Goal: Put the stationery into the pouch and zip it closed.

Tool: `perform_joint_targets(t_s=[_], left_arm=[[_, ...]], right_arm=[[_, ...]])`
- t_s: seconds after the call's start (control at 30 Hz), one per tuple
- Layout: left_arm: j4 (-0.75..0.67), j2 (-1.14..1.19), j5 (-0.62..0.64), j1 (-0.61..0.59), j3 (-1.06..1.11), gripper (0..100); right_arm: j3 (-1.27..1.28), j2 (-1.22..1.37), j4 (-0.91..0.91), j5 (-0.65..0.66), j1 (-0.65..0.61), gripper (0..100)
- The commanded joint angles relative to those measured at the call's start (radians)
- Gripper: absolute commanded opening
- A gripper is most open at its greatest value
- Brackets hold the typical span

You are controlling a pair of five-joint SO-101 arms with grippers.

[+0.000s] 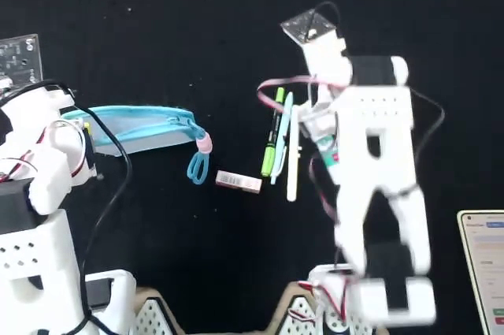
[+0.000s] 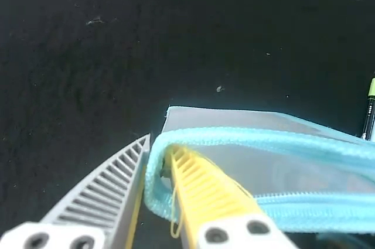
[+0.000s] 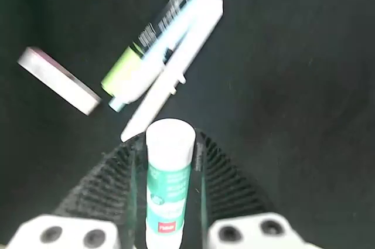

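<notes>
The pouch (image 1: 138, 132) is held up over the black table (image 1: 157, 27), out at the 9 o'clock side. It is see-through with a blue zip along its top edge. The zip is open at the end by the arm. A blue loop (image 1: 198, 166) hangs off the other end of the zip.

The left gripper (image 2: 159, 145) is pinched onto the pouch's zip edge. Its yellow finger (image 2: 205, 193) is inside the mouth of the pouch and its grey finger (image 2: 111, 184) is outside.

At 3 o'clock from the pouch lie three pens, side by side and touching: a green pen (image 1: 272, 146), a blue pen (image 1: 282, 142) and a white pen (image 1: 294, 165). They point toward 12 and 6 o'clock. A small eraser (image 1: 238, 182) lies by itself at about 8 o'clock from the pens, near the blue loop.

Just at 3 o'clock from the pens is the right gripper (image 3: 169, 140). Its black fingers are closed around a glue stick (image 3: 169, 178), a white tube with a green label. The tube's end sticks out past the fingertips, close to the white pen.

A phone (image 1: 487, 264) lies at the table's edge at about 4 o'clock.
</notes>
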Motion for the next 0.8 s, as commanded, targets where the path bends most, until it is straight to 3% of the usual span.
perform_joint_targets(t_s=[0.0,0.27,0.43,0.77], left_arm=[[0.012,0.008,-0.003,0.012,0.065,3],[0.012,0.008,-0.002,0.012,0.065,3],[0.014,0.008,-0.002,0.016,0.065,3],[0.023,0.008,-0.003,0.07,0.067,3]], right_arm=[[-0.001,-0.338,0.002,-0.203,-0.155,1.1],[0.021,-0.645,-0.218,-0.445,-0.496,1.1],[0.024,-0.674,-0.318,-0.394,-0.732,1.1],[0.213,-0.687,-0.651,-0.359,-0.763,1.1]])
